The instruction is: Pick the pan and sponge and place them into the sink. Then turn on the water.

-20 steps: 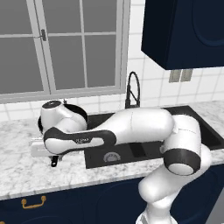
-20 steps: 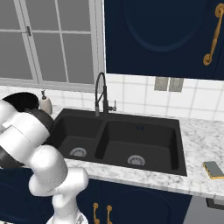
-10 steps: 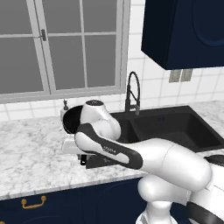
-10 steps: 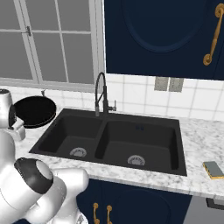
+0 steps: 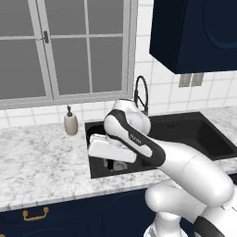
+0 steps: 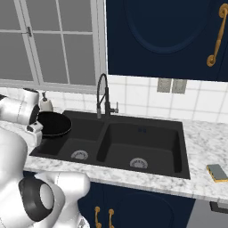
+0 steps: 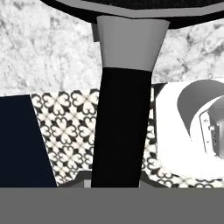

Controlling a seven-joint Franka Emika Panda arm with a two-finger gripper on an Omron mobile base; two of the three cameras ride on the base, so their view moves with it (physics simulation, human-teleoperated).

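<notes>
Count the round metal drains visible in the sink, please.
2: one drain on the floor of the left basin, one drain on the floor of the right basin of the sink. None seems hidden.

Pan (image 6: 52,124) sat over sink's (image 6: 147,153) left basin, at its left rim. Sponge (image 6: 217,173) lay on counter (image 6: 202,133) near right front edge. Soap dispenser (image 5: 71,123) stood behind sink's left corner.

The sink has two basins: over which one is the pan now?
The left basin, the one beside the window. The pan hangs over its outer edge, while the right basin holds nothing but its drain.
</notes>
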